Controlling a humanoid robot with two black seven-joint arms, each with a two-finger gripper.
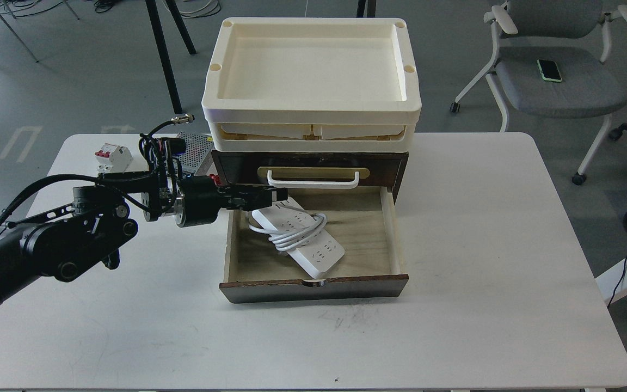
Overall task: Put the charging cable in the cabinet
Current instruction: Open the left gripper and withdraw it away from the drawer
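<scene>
Drawer front (313, 288) sits pulled out, and the power strip (298, 235) lies diagonally inside the open drawer. Left gripper (278, 196) hovers at its far end; whether it's released, I can't tell. Best now: let go fully, lift straight, avoid snagging the cord (292, 233).

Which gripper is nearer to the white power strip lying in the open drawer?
Left. The left gripper is at the back-left end of the flat white power strip with coiled cord, over the pale wooden drawer. The right gripper is not in view.
</scene>
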